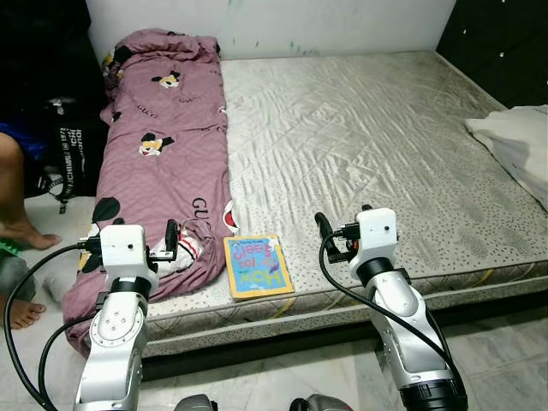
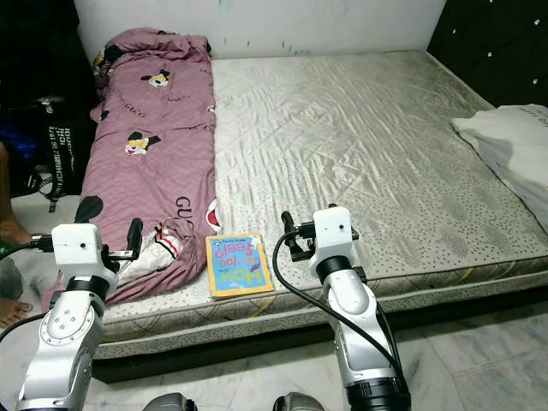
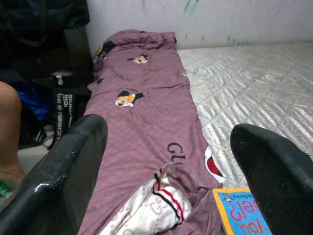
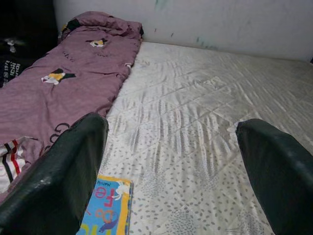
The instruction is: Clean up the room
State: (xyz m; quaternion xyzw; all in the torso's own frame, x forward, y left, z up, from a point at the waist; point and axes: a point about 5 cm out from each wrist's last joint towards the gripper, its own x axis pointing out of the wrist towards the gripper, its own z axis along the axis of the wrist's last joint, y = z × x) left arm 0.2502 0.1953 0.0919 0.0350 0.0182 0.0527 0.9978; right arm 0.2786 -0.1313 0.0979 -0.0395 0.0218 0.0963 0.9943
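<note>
Both pairs of jaws stand wide apart, holding nothing. The left gripper (image 1: 171, 241) hovers over the purple quilt (image 1: 163, 154); the right gripper (image 1: 330, 233) (at three o'clock from the book (image 1: 256, 265)) seems poised to reach it on the mattress (image 1: 385, 137) edge.

Bare grey mattress (image 1: 377, 137) across the middle, white wall (image 1: 282, 21) at twelve o'clock. Dark padded panel (image 1: 497, 43) at two o'clock. At nine o'clock, black printed bag (image 1: 77, 158) and a person's bare feet (image 1: 26, 235) on pale floor tiles (image 1: 505, 342).
</note>
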